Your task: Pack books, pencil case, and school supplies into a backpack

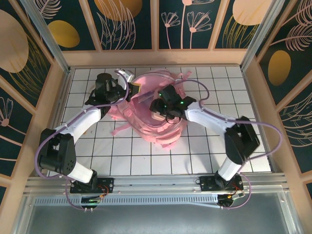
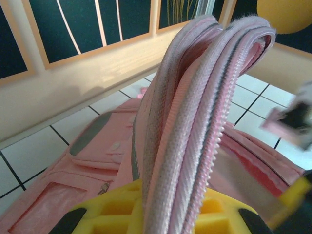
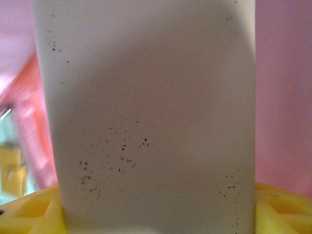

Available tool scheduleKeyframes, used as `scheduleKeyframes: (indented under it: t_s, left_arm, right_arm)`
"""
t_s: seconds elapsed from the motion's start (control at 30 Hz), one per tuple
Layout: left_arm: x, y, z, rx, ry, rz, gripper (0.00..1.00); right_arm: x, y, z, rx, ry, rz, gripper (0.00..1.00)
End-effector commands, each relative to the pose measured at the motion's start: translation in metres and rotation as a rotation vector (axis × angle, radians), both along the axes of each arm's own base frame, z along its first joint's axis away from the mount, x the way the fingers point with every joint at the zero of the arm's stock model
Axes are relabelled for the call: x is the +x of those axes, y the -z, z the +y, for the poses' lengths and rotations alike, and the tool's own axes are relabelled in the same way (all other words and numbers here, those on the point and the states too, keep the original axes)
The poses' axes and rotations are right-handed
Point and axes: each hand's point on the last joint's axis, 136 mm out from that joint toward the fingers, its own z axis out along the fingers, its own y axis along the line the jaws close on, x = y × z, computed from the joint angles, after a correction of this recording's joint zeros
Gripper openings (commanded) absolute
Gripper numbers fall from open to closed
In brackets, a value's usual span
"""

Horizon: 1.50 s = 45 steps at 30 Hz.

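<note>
Large soft pink fabric backpack [image 1: 156, 122] lies mid-bench, nearer the far edge than the near one, loose straps splayed toward the near edge. On its left-far side the zippered opening edge [image 2: 195, 97] stands up as a raised fold. Left pincer [image 2: 170, 217] is clamped tight on that fold, with zipper teeth and pink webbing running up from between its yellow pads [image 2: 114, 212].

Right pincer [image 1: 162, 107] sits over the middle of the backpack. In the right wrist view a flat grey-white oblong piece [image 3: 151, 122], flecked with dark specks, stands upright between that pincer's yellow fingers [image 3: 29, 209], with pink fabric on both sides. The piece spans the whole gap. Cannot tell whether the jaws clamp it or just bracket it.

White gridded bench [image 1: 122, 156] carries everything, and dark floral wall panels [image 1: 126, 19] stand behind the far edge.
</note>
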Motion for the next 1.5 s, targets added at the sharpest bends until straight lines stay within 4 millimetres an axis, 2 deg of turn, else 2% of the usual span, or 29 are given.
scheduleKeyframes:
  t_s: [0.0, 0.1, 0.2, 0.23, 0.33, 0.37, 0.43, 0.5, 0.57, 0.7, 0.83, 0.87, 0.97, 1.0, 1.03, 1.1, 1.13, 1.2, 1.3, 1.33, 1.37, 1.4, 1.43, 1.47]
  left_arm:
    - [-0.020, -0.079, -0.009, -0.159, 0.090, -0.196, 0.00]
    - [-0.024, -0.074, -0.008, -0.154, 0.093, -0.200, 0.00]
    - [-0.026, -0.069, -0.009, -0.150, 0.104, -0.190, 0.00]
    - [-0.027, -0.068, -0.009, -0.152, 0.105, -0.185, 0.00]
    - [-0.027, -0.070, -0.009, -0.171, 0.104, -0.176, 0.00]
    - [-0.028, -0.058, -0.009, -0.172, 0.101, -0.148, 0.00]
    - [-0.029, -0.054, -0.009, -0.182, 0.101, -0.129, 0.02]
    - [-0.030, -0.050, -0.009, -0.184, 0.104, -0.114, 0.02]
    - [-0.031, -0.048, -0.008, -0.183, 0.102, -0.115, 0.02]
    - [-0.033, -0.047, -0.009, -0.185, 0.109, -0.112, 0.01]
    - [-0.031, -0.049, -0.011, -0.215, 0.112, -0.083, 0.04]
    - [-0.031, -0.049, -0.011, -0.220, 0.117, -0.075, 0.12]
    - [-0.030, -0.042, -0.011, -0.193, 0.107, -0.024, 0.51]
    - [-0.027, -0.033, -0.005, -0.155, 0.064, 0.018, 0.68]
    - [-0.024, -0.036, 0.001, -0.120, 0.017, 0.048, 0.81]
    - [-0.028, -0.033, 0.011, -0.071, -0.032, 0.102, 0.89]
    - [-0.035, -0.032, 0.014, -0.064, -0.034, 0.118, 0.98]
    - [-0.045, -0.029, 0.022, -0.082, -0.078, 0.174, 0.99]
    - [-0.042, -0.027, 0.058, -0.168, -0.345, 0.290, 0.99]
    - [-0.050, -0.019, 0.063, -0.181, -0.348, 0.336, 0.99]
    - [-0.061, -0.017, 0.059, -0.191, -0.296, 0.366, 0.99]
    - [-0.072, -0.013, 0.057, -0.191, -0.260, 0.398, 0.99]
    - [-0.076, -0.004, 0.063, -0.174, -0.293, 0.441, 0.99]
    - [-0.076, 0.008, 0.070, -0.153, -0.343, 0.489, 0.99]
  right_arm:
    - [0.045, 0.009, -0.001, 0.073, 0.341, -0.008, 0.50]
    - [0.070, 0.016, 0.032, 0.139, 0.363, 0.028, 0.51]
    - [0.089, 0.006, 0.058, 0.242, 0.379, 0.024, 0.56]
    - [0.095, 0.002, 0.063, 0.277, 0.385, 0.016, 0.60]
    - [0.105, -0.004, 0.065, 0.314, 0.386, 0.002, 0.71]
    - [0.105, -0.005, 0.063, 0.326, 0.379, 0.000, 0.75]
    - [0.102, -0.019, 0.058, 0.400, 0.350, -0.016, 0.80]
    - [0.096, -0.037, 0.056, 0.493, 0.284, -0.035, 0.80]
    - [0.084, -0.051, 0.045, 0.515, 0.245, -0.038, 0.80]
    - [0.053, -0.060, 0.014, 0.475, 0.216, -0.061, 0.76]
    - [0.016, -0.060, 0.008, 0.470, 0.144, -0.062, 0.73]
    - [0.010, -0.058, 0.005, 0.448, 0.130, -0.066, 0.73]
    - [-0.006, -0.075, -0.005, 0.388, 0.006, -0.189, 0.73]
    - [-0.008, -0.080, -0.013, 0.348, -0.014, -0.231, 0.73]
    - [-0.010, -0.083, -0.024, 0.303, -0.029, -0.263, 0.74]
    - [-0.014, -0.093, -0.038, 0.239, -0.104, -0.337, 0.74]
    - [-0.015, -0.099, -0.046, 0.204, -0.136, -0.371, 0.74]
    - [-0.016, -0.106, -0.066, 0.121, -0.149, -0.398, 0.75]
    - [-0.016, -0.116, -0.098, 0.004, -0.123, -0.381, 0.75]
    - [-0.013, -0.120, -0.120, -0.057, -0.069, -0.361, 0.75]
    - [-0.011, -0.123, -0.141, -0.131, -0.011, -0.351, 0.76]
    - [-0.011, -0.134, -0.154, -0.188, 0.004, -0.369, 0.76]
    - [-0.012, -0.145, -0.155, -0.218, -0.029, -0.403, 0.76]
    - [-0.013, -0.151, -0.149, -0.211, -0.083, -0.429, 0.76]
